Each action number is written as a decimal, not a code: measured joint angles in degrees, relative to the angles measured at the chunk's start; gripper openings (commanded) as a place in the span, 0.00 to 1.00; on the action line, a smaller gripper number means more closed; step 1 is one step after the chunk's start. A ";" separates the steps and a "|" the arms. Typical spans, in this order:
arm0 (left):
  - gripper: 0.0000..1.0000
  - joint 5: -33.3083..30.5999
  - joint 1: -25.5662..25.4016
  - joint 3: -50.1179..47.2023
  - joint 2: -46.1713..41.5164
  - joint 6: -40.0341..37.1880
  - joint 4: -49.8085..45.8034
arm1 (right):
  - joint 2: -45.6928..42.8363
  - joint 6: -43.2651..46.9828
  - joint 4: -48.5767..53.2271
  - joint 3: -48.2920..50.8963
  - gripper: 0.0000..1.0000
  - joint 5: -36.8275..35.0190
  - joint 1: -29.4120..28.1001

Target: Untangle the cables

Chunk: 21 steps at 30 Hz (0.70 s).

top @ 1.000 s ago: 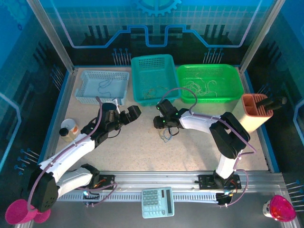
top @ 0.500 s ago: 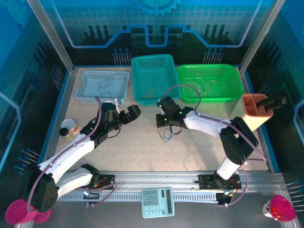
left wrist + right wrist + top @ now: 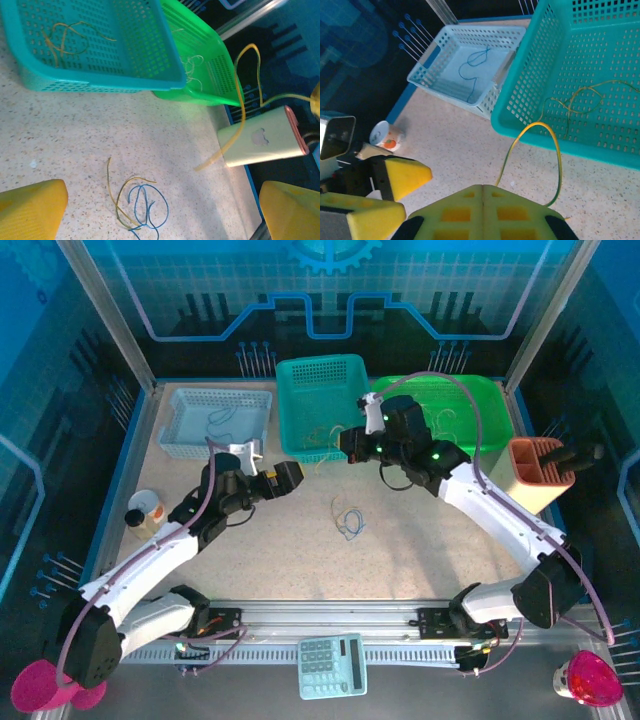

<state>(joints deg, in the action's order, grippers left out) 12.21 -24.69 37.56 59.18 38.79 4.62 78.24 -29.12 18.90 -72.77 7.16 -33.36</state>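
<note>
Right arm had swung up off the speckled table toward the teal perforated plastic basket, its right gripper pinched tight on one thin pale yellow cable that dangled in a loop. The other thin cables, yellow and blue, lay tangled on the table. The left gripper hovered nearby with its jaws spread wide and nothing between them.

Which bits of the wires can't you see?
- Right wrist view: the yellow cable's pinched part, hidden inside the shut right gripper.
- Top view: how many cables lie in the green basket; too small.
- Left wrist view: that cable's held end, cut off by the right edge.
</note>
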 measured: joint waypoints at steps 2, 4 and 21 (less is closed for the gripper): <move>0.99 1.38 0.00 1.11 0.00 -1.46 0.39 | -0.24 0.07 0.83 -1.18 0.00 1.09 0.44; 0.99 2.99 0.00 2.40 0.09 -2.73 0.83 | -0.57 0.22 1.33 -1.70 0.00 1.99 0.48; 0.98 13.22 -0.48 10.73 9.79 -7.69 3.96 | -3.02 -0.04 2.56 -1.84 0.00 6.03 0.42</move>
<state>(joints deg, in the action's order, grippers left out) 25.43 -25.17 48.29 68.97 31.09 8.58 75.22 -29.17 21.45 -74.61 13.19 -32.95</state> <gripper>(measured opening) 0.991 0.064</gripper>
